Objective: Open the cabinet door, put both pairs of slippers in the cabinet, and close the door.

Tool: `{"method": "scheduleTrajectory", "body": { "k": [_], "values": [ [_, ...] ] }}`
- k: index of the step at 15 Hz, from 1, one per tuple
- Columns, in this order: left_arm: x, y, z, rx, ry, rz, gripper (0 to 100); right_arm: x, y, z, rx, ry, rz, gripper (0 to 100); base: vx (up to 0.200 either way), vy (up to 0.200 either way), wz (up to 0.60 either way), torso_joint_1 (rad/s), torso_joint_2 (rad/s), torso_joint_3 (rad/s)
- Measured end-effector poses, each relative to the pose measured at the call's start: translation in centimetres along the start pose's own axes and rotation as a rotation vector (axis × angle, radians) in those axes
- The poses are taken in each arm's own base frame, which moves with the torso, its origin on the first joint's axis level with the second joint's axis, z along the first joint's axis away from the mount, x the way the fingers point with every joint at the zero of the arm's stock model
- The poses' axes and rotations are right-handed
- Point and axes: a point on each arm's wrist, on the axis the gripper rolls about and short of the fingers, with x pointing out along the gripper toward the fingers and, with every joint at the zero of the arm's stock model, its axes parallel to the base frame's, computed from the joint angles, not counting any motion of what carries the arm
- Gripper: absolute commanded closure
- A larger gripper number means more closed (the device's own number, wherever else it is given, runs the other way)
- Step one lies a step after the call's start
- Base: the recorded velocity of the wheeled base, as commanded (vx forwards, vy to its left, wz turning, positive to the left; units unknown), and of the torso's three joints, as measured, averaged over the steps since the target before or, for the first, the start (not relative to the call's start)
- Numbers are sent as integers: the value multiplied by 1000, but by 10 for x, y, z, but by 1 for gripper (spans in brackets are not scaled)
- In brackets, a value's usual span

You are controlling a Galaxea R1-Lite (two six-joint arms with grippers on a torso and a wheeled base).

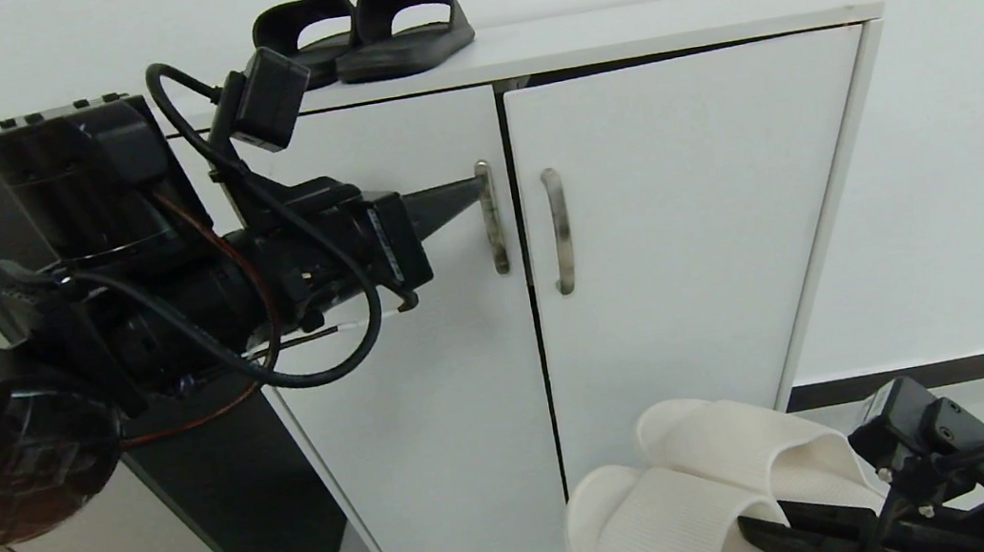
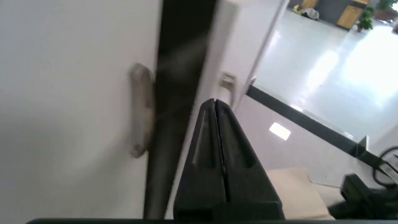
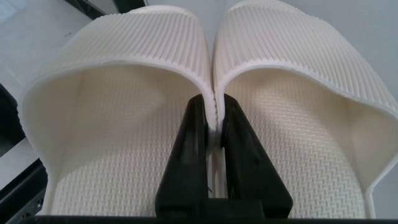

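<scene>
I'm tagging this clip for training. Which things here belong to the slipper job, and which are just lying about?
Job: cabinet; left door handle; black slippers on the cabinet top; white slippers, clamped in the right gripper; left gripper at the handle.
Not the job: dark panel beside the cabinet; black floor strip along the wall.

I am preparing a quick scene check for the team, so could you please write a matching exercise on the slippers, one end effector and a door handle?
Things:
1. black slippers
2. white slippers
3. left end effector
4. right door handle

States:
A. clamped in the right end effector
B. free, nothing touching it
C. on top of the cabinet
D. shut, tip at the left door handle

Pairs: 1-C, 2-A, 3-D, 4-B
</scene>
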Motion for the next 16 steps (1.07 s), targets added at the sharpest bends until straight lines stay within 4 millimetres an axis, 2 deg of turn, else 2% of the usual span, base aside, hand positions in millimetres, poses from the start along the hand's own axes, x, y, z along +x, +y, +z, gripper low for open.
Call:
{"method": "scheduleTrajectory", "body": {
  "k": [2,4,7,11,16],
  "values": [
    [9,6,2,0,2,8,100,0,0,0,0,0,0,100,0,0,0,0,0,0],
    [15,9,-1,-35,80,19,100,0,0,0,0,0,1,100,0,0,0,0,0,0],
    [24,11,6,-25,59,13,100,0,0,0,0,0,0,100,0,0,0,0,0,0],
    [37,17,6,-24,55,12,100,0,0,0,0,0,0,100,0,0,0,0,0,0],
    [46,12,1,-22,60,-13,100,0,4,0,1,0,13,100,0,0,0,0,0,0]
  ]
}}
